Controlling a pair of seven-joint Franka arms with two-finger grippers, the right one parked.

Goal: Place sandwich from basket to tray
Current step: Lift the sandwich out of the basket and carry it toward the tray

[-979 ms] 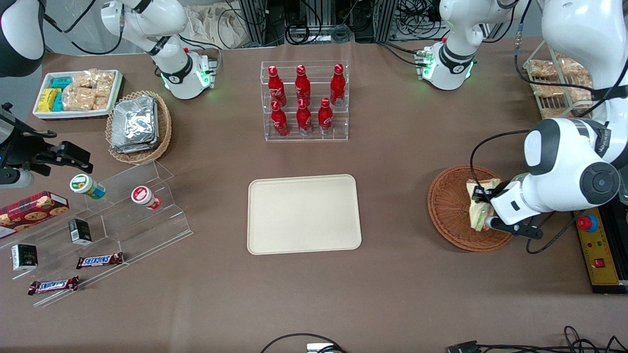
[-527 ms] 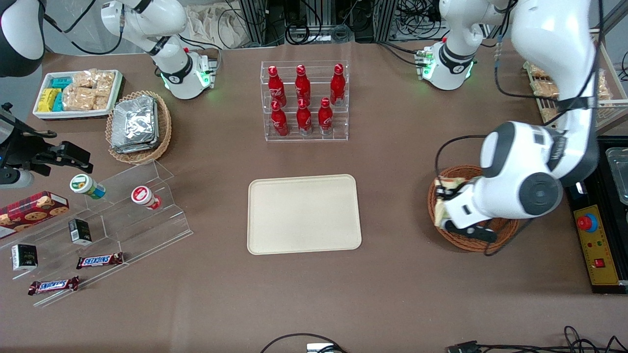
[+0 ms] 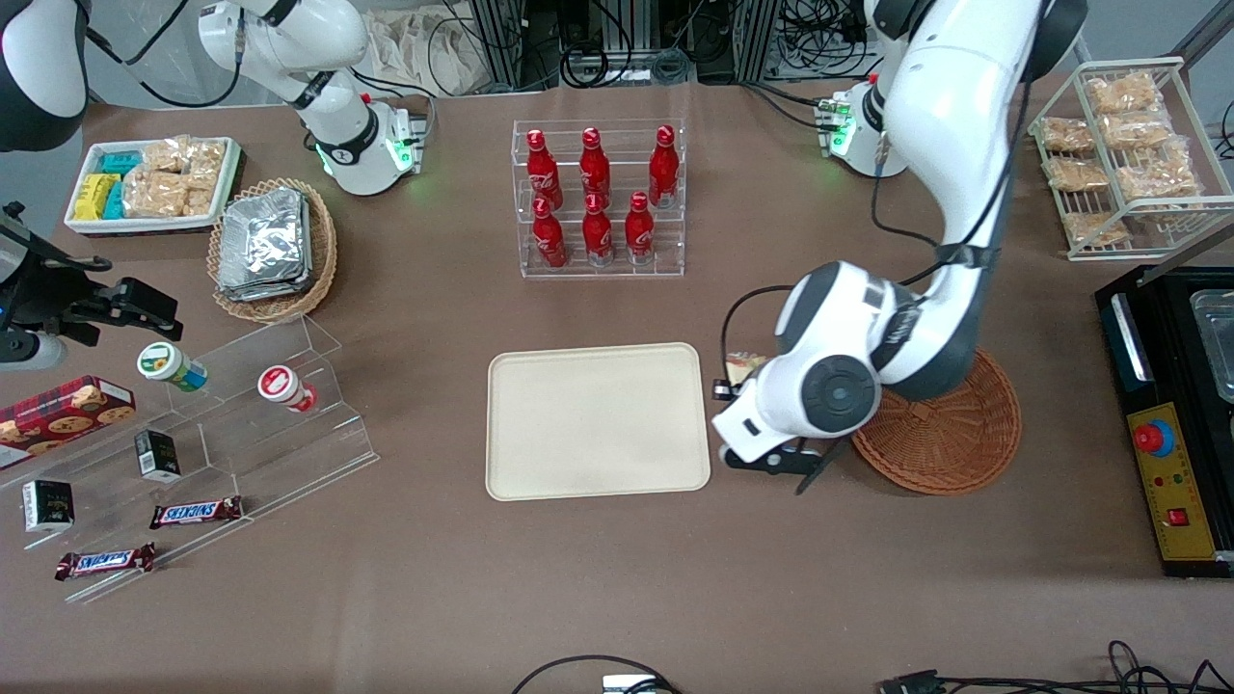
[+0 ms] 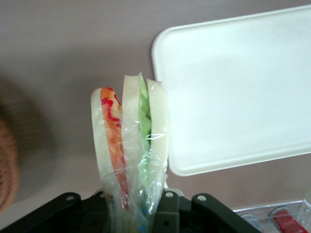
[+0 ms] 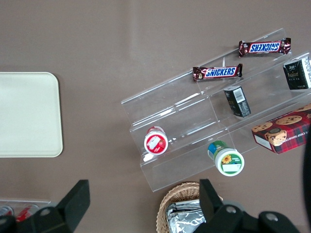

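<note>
The sandwich (image 4: 131,141), a wrapped wedge of pale bread with orange-red and green layers, is clamped in my left gripper (image 4: 133,206), which is shut on it. In the front view the gripper (image 3: 735,387) hangs over bare table between the reddish-brown basket (image 3: 954,434) and the cream tray (image 3: 598,421), close to the tray's short edge. Only a corner of the sandwich (image 3: 741,366) shows there, past the wrist. The wrist view has the tray's rounded corner (image 4: 233,92) just beside the sandwich tip and the basket rim (image 4: 6,170) at the edge. Nothing lies in the basket or on the tray.
A clear rack of red bottles (image 3: 598,198) stands farther from the front camera than the tray. Toward the parked arm's end are a stepped acrylic shelf with snacks (image 3: 222,414), a tan basket of foil packs (image 3: 270,246) and a white snack tray (image 3: 149,183). A wire rack (image 3: 1118,154) and control box (image 3: 1171,472) flank the working arm's end.
The left gripper has lifted the sandwich out of the basket and carried it sideways to the tray's edge. The basket now holds nothing.
</note>
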